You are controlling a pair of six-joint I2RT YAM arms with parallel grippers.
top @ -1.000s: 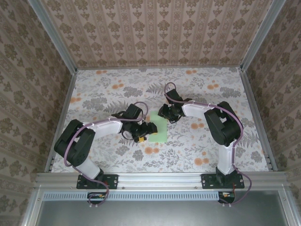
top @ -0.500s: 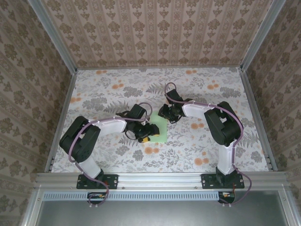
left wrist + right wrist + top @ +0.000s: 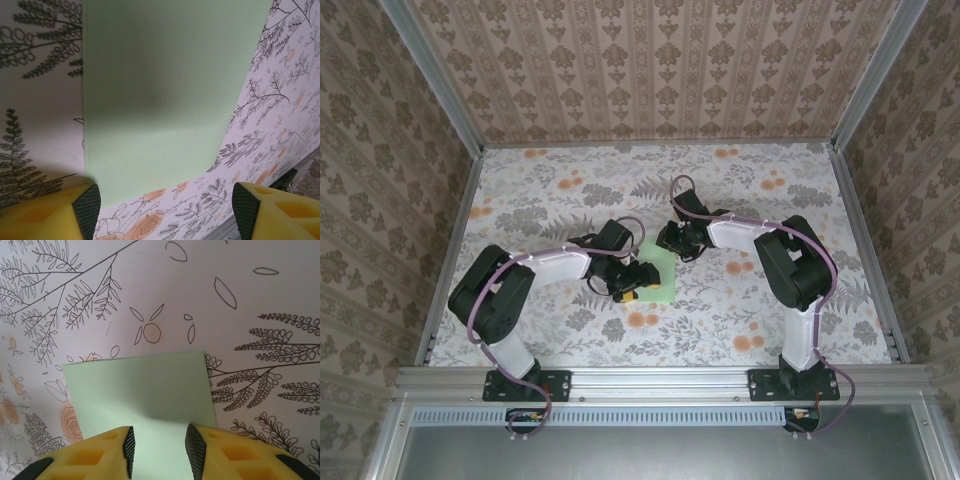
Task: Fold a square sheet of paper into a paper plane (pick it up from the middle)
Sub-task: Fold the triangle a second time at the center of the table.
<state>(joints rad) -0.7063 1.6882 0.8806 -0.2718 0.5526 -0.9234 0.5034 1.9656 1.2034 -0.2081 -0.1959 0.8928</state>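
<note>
Two pincers meet over a single sheet. The left pincer (image 3: 165,212) stands wide open, its two yellow fingers (image 3: 89,209) far apart with nothing clamped between them. The left-hand finger sits right at a corner of the square sheet of paper (image 3: 165,90). The right pincer (image 3: 160,449) is parted by only a narrow gap with nothing pinched in it, and green paper shows through the gap. Whether its tips touch the sheet I cannot tell.

The pale green sheet is plain and lies flat on the floral tablecloth (image 3: 250,300), about the middle of the desk (image 3: 540,190).

The overhead view alone shows both arms at once: the left arm (image 3: 555,265) reaches over the sheet's left side, and the right arm (image 3: 740,232) comes to the edge facing the desk's far side. The left wrist view shows a soft shadow across the sheet's centre. The right wrist view shows one straight edge with both its corners lying down on the cloth.
</note>
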